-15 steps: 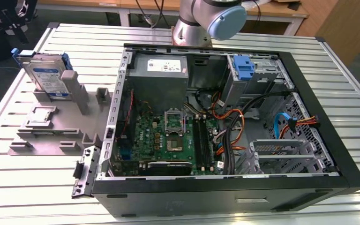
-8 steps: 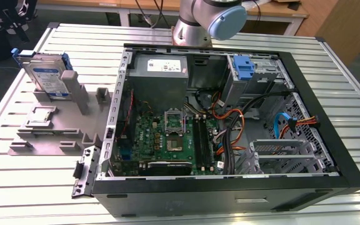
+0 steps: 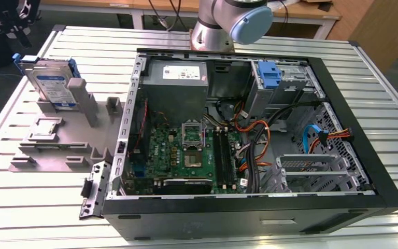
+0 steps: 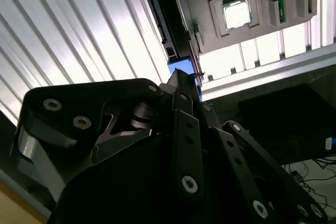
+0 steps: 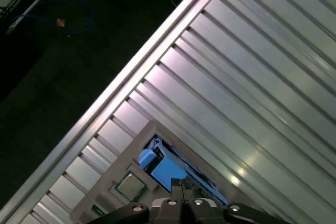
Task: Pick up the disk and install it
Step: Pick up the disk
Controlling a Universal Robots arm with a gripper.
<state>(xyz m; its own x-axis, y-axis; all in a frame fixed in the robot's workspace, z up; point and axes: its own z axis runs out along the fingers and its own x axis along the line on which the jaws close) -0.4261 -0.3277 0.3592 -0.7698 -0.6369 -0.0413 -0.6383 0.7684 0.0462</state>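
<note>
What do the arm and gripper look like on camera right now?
In the exterior view the arm is a silver-grey metal tube with a rounded light-blue joint cap. In both wrist views the gripper is matte black, built of flat linkage bars pinned with silver round-headed screws.

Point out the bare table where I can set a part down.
Bare table slats fill the exterior view's lower left, between the grey fixture and the table edge; another strip runs between the disk and the arm base. Inside the computer case, cables and motherboard leave no room.
</note>
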